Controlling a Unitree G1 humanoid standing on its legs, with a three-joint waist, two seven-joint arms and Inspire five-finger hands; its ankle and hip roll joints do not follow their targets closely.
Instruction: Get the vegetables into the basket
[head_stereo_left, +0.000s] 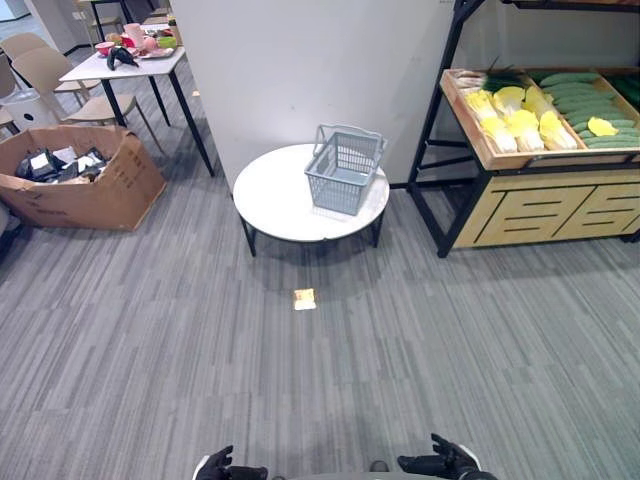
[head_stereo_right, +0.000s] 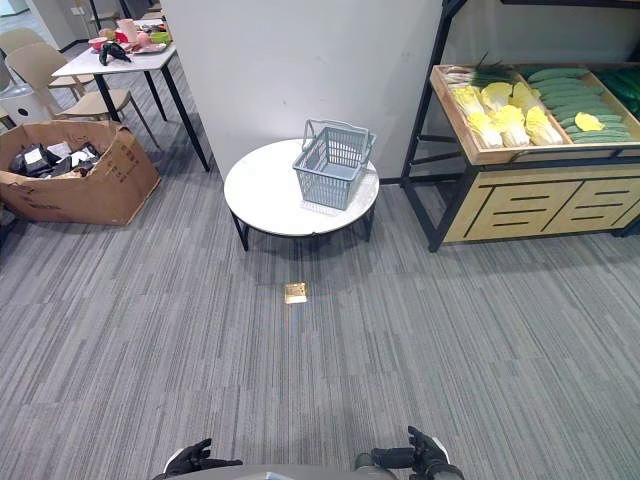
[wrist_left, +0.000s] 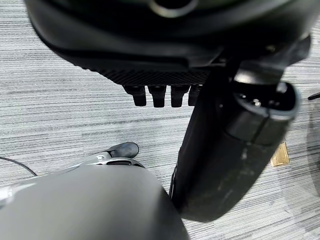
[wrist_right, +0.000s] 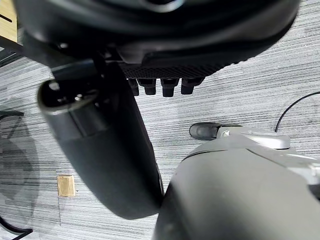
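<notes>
Because nothing is picked up yet, the left hand (head_stereo_left: 222, 467) and right hand (head_stereo_left: 440, 462) hang loose and empty, with the grey basket (head_stereo_left: 343, 168) and yellow cabbages (head_stereo_left: 512, 118) far ahead.

Grey plastic-looking mesh basket (head_stereo_left: 345, 168) on a smooth white tabletop (head_stereo_left: 275, 200) (faintly glossy); wooden rack (head_stereo_left: 545, 205)

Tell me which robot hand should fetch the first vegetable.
Right, probably: the vegetables sit on the shelf ahead to the right, on the right robot hand side. Both hands hang empty; the left robot hand is farther.
</notes>
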